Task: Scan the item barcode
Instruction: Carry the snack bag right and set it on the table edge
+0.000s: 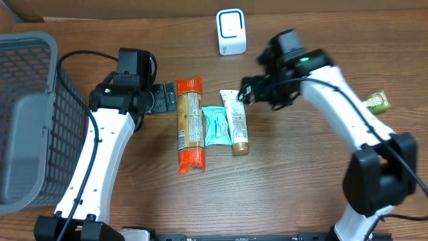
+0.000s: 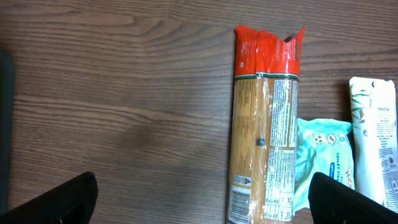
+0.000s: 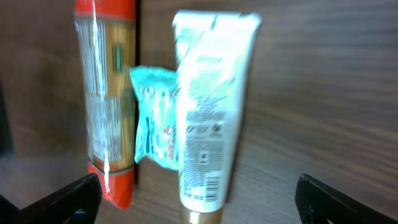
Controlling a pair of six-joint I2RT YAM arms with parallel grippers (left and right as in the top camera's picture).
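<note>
The right gripper (image 3: 199,202) hangs with its jaws wide apart and grips nothing; both dark fingers (image 3: 59,199) sit at the lower corners of its blurred wrist view. Between and below them the white tube (image 3: 208,118) lies flat on the table, gold cap toward the near edge. Touching its side is a teal tissue pack (image 3: 155,118), and next comes a long pasta packet (image 3: 106,106) with red ends. On the far side of that row the left gripper (image 2: 199,202) also stands wide open and empty, just beside the packet. The table (image 1: 281,187) is dark brown wood grain. A white scanner (image 1: 231,31) stands at its far edge, a grey mesh basket (image 1: 40,73) fills the left end, and a small green packet (image 1: 377,102) lies well apart at the right.
</note>
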